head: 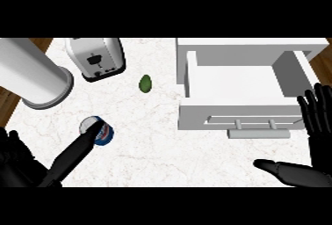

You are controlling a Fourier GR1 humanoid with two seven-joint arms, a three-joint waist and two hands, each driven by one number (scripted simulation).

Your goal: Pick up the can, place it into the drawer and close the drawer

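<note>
A single blue can (99, 130) with a pale round lid stands upright on the white, faintly veined marble counter (162, 149); its label carries red and white patches, but no writing can be made out. The left hand (77, 147) stretches a straight black finger against the can's side, uncurled and gripping nothing. The right hand (315, 132) rests at the view's right edge, fingers straight up, thumb out, holding nothing. One white box-shaped drawer (236, 85) stands pulled open, a bar handle (256, 123) across its front. Elsewhere sit one white toaster (96, 57), one small green oval fruit (146, 82) and one pale cylinder (29, 72) with a grey rim.
</note>
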